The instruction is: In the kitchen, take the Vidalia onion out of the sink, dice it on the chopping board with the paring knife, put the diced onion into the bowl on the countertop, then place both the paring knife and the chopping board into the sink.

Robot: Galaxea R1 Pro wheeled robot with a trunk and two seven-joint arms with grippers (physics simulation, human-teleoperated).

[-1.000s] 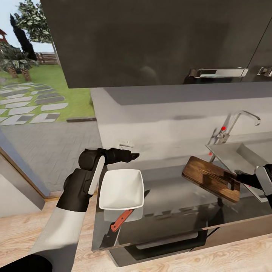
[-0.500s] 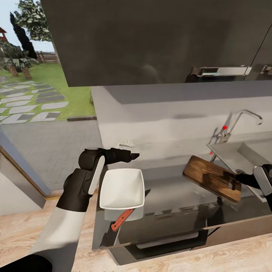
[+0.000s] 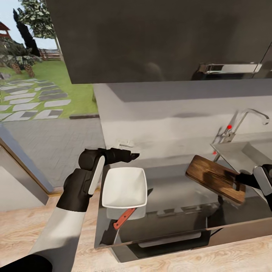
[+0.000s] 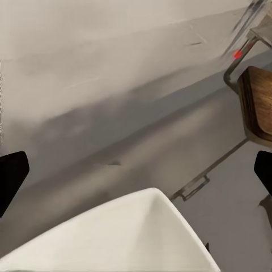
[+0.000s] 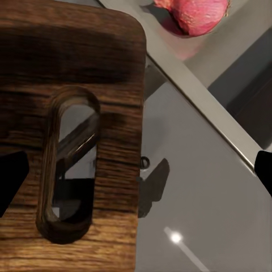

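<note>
The dark brown chopping board [image 3: 214, 178] lies at an angle on the glossy countertop [image 3: 173, 200] beside the sink [image 3: 247, 151]. My right gripper [image 3: 239, 175] hovers open over the board's slot handle [image 5: 68, 164], its fingertips [image 5: 11, 175] wide apart. The reddish Vidalia onion [image 5: 192, 14] sits in the sink basin just beyond the rim. The white bowl [image 3: 124, 187] stands on the countertop's left part. My left gripper [image 3: 133, 155] is open and empty above the bowl's [image 4: 130, 238] far edge. The paring knife [image 3: 121, 219], red-handled, lies in front of the bowl, its handle toward the front edge.
A curved chrome tap [image 3: 249, 117] with a red dot rises behind the sink. Dark upper cabinets [image 3: 162, 37] hang low over the worktop. At the left a glass wall [image 3: 41, 113] shows a garden. Wood-plank floor [image 3: 22, 226] lies below the counter's left end.
The whole picture has slid slightly to the right, so the camera has moved. Both arms keep their pose. The board's handle end sits marginally closer to my right gripper.
</note>
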